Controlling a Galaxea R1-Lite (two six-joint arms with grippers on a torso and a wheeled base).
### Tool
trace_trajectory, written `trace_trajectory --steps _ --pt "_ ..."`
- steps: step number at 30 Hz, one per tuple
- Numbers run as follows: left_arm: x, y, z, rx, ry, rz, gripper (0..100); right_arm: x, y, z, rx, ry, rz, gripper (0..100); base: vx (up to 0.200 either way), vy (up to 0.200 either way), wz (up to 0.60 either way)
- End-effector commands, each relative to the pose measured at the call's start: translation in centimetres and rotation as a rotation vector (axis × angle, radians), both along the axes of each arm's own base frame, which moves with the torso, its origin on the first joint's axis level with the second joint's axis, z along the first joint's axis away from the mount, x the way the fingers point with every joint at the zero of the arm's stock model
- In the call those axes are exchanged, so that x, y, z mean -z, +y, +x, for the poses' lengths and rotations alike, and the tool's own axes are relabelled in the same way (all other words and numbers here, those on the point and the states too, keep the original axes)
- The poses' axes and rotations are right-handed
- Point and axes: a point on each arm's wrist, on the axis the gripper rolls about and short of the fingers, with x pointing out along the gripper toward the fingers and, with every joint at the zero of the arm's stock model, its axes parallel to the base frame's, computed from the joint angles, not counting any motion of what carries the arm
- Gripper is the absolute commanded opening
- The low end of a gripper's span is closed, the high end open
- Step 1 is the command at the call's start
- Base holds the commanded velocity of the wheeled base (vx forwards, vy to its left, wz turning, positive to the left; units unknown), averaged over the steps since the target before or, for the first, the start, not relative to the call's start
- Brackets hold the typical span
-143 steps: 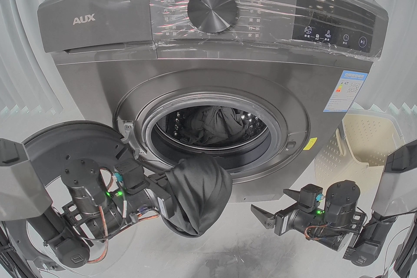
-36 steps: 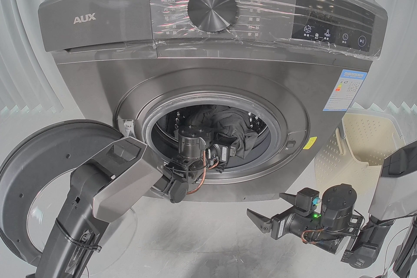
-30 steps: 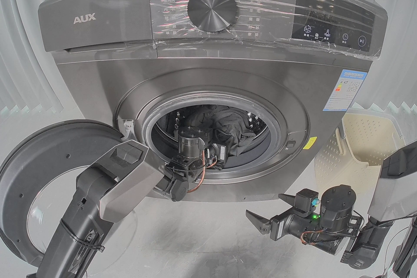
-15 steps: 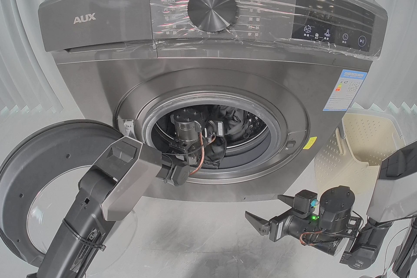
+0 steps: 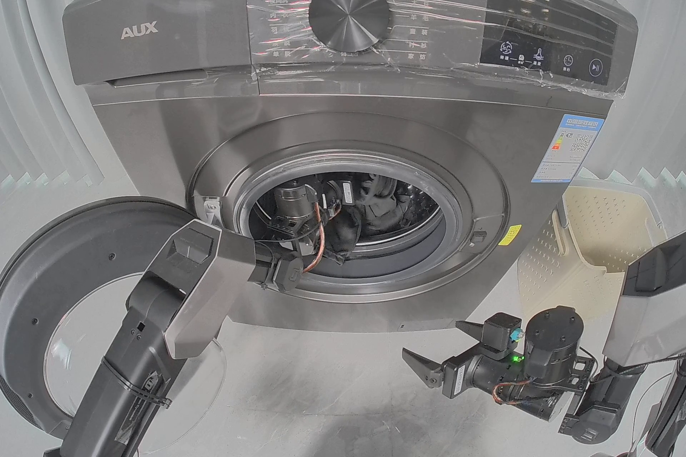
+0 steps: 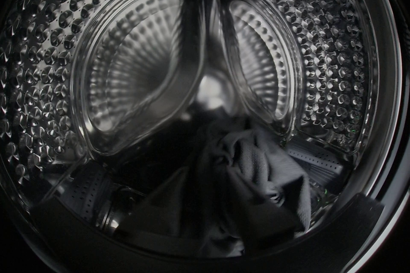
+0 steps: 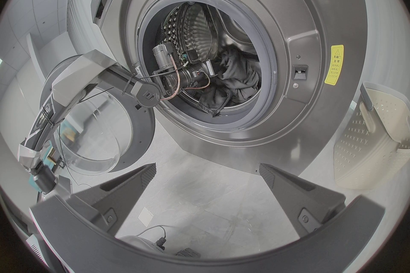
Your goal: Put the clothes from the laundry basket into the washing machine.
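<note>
The grey washing machine [image 5: 179,144] stands with its round door [image 5: 64,265] swung open to the left. My left arm reaches through the opening, and my left gripper [image 5: 357,196] is inside the drum, opening to release a dark garment [image 5: 341,233] that hangs down toward the lower rim. More dark clothes [image 5: 386,203] lie in the drum [image 6: 256,167]. The right wrist view shows that left gripper [image 7: 217,69] and the hanging garment [image 7: 213,100]. My right gripper [image 5: 431,339] hangs open and empty, low in front of the machine [image 7: 206,169]. The cream laundry basket [image 5: 593,244] stands at the right.
The open door [image 7: 98,137] takes up the floor on the left. The basket [image 7: 376,137] stands close to the machine's right side. Pale floor stretches in front of the machine, and curtains hang behind it.
The left arm carried the dark garment from in front of the door into the drum. Over the last second it rose and shifted left inside. The right gripper barely moved.
</note>
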Motion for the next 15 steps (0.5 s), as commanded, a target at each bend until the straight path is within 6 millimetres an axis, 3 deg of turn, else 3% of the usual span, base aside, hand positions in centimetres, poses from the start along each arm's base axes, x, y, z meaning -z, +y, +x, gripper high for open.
trace_trajectory --steps 1,5,9,15 --pt "-0.2 -0.9 -0.5 0.019 0.001 -0.007 100 0.0 0.0 0.0 0.000 0.000 0.001 100 0.000 0.000 0.00" --pt "-0.3 -1.5 -1.6 0.040 0.038 0.016 100 0.0 0.0 0.0 0.000 0.000 0.001 100 0.000 0.000 0.00" --pt "1.5 -1.6 -3.4 0.077 0.144 0.083 100 0.1 0.0 0.0 0.001 0.002 -0.001 100 0.000 0.000 0.00" --pt "3.8 -1.0 -4.1 0.095 0.218 0.132 100 0.2 0.0 0.0 0.000 0.006 -0.003 100 0.000 0.000 0.00"
